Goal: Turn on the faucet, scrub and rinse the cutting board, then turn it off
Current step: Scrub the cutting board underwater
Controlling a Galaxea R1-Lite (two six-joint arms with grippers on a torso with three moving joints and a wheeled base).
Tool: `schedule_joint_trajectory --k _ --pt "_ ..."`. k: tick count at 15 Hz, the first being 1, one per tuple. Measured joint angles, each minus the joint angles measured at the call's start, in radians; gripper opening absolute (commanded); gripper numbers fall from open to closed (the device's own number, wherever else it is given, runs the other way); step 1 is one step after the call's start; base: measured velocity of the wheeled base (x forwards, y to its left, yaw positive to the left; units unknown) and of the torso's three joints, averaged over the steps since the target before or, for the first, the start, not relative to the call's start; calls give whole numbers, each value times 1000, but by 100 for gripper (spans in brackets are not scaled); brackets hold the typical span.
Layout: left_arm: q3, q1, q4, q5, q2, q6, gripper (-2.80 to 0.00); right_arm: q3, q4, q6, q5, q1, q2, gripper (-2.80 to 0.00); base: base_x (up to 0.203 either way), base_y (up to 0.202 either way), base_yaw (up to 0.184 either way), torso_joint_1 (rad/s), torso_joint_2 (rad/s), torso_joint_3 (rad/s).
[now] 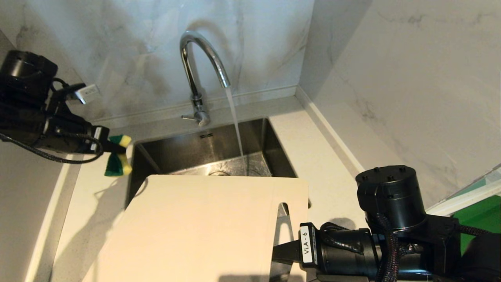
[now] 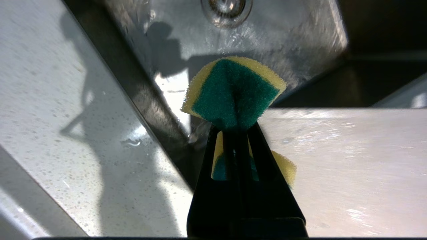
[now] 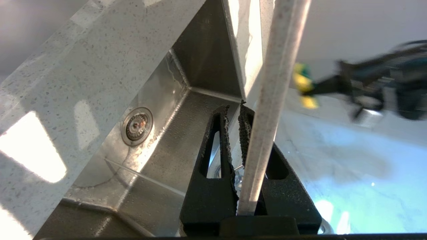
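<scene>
You are looking at the cutting board [image 1: 195, 227] filling the lower middle of the head view, tilted over the near edge of the sink [image 1: 258, 137], its handle slot toward the lower right. Your right end effector [image 3: 235, 113] is gripping the board's edge by that slot, its fingers closed down on the thin board; in the right wrist view the board's edge [image 3: 270, 100] is running up between the fingers.

Above the board, the faucet [image 1: 197, 66] is standing at the top centre of the head view, and water is pouring from its spout into the sink basin, just behind the board's far edge. The side lever is sticking out to the left at its base.

Your left end effector [image 1: 113, 147] is hanging at the left of the head view, above the bench [image 1: 98, 188] and beside the sink's left rim, clamped tightly on a yellow and green sponge [image 2: 233, 93], which is bulging out on both sides of the fingers.
</scene>
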Motion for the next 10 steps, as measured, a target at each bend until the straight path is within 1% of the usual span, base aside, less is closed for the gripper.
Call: schedule_joint_trajectory --k 1,2,4,5,7,8,9,10 --pt "-42 -22 47 -7 -17 -14 -280 1 0 0 0 0 0 -280 0 0 0 0 0 0" --pt "-78 -67 98 -12 -37 -24 -280 1 0 0 0 0 0 -280 0 0 0 0 0 0" --pt "-115 -180 185 -9 -73 -42 -280 2 0 -1 -2 0 2 -280 0 0 0 0 0 0" --pt "-124 -256 221 -2 -89 -64 -280 -1 1 0 -1 0 3 -280 0 0 0 0 0 0" --pt "-134 -401 250 34 -97 -118 -280 -3 0 -1 0 0 5 -280 0 0 0 0 0 0" --pt "-139 -462 250 59 -82 -146 -280 -3 0 -1 0 0 5 -280 0 0 0 0 0 0" --pt "-148 -512 243 77 -55 -172 -280 -1 1 -1 0 0 5 -280 0 0 0 0 0 0" --pt "-158 -544 231 86 -26 -191 -280 0 0 -1 0 0 5 -280 0 0 0 0 0 0"
